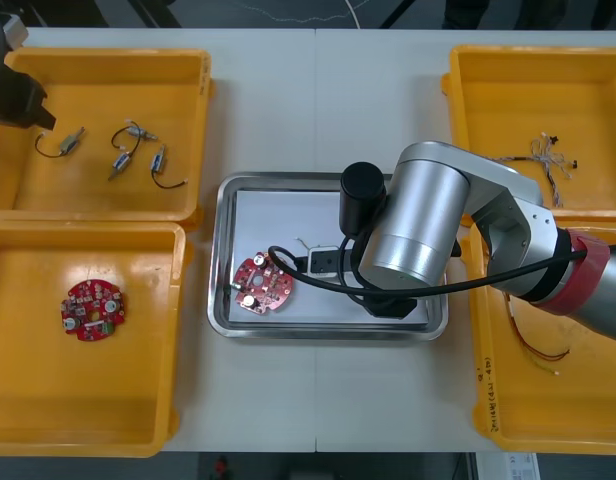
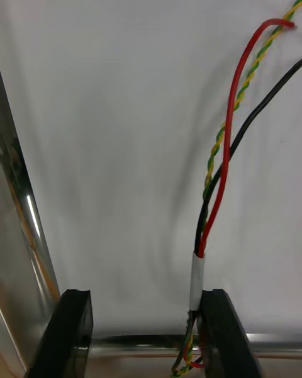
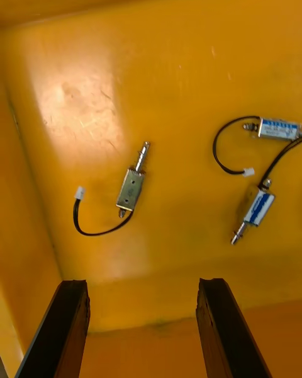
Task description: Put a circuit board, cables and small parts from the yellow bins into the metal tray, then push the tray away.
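The cable bundle [image 2: 197, 277], red, black and twisted yellow-green strands in a white sleeve, lies on the white floor of the metal tray [image 1: 278, 212]. My right wrist view shows this; from the front my own right arm covers that spot. The front view gives instead a circuit board [image 1: 263, 285] in the tray's left part. My right pincer [image 2: 145, 299] stands wide apart, the sleeve touching one finger's inner face, nothing clamped. My left pincer [image 3: 141, 286], also apart and empty, hangs over small metal parts [image 3: 132, 188] in the far left yellow bin [image 1: 98, 100].
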